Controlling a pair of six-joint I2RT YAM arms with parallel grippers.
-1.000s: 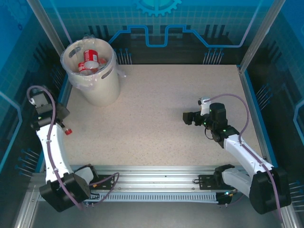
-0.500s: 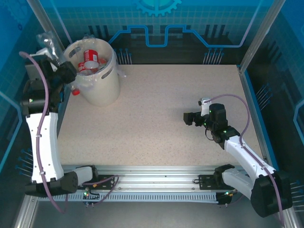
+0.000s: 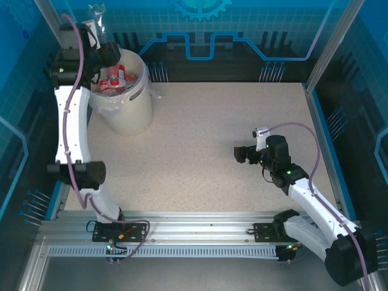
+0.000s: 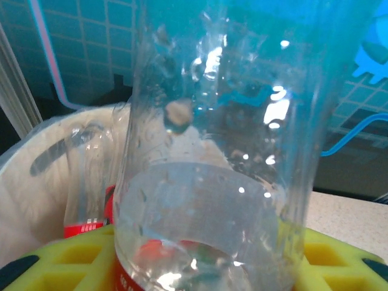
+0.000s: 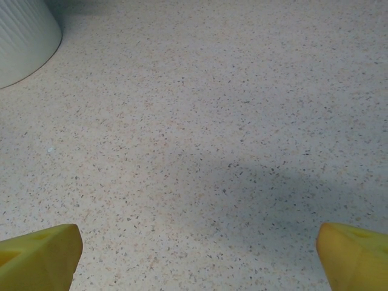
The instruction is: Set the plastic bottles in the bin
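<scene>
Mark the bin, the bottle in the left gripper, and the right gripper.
bin [image 3: 132, 115], top external view, outer side wall.
held bottle [image 4: 212, 121], left wrist view, clear body.
right gripper [image 3: 238, 151], top external view, midway between its fingers.

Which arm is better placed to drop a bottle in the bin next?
Left: the left gripper grips a clear bottle at the bin rim; the right gripper is open, empty, over the table.

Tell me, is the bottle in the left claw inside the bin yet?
Not yet: the clear bottle sits clamped in the left gripper, raised above the bin, which already holds other bottles.
</scene>
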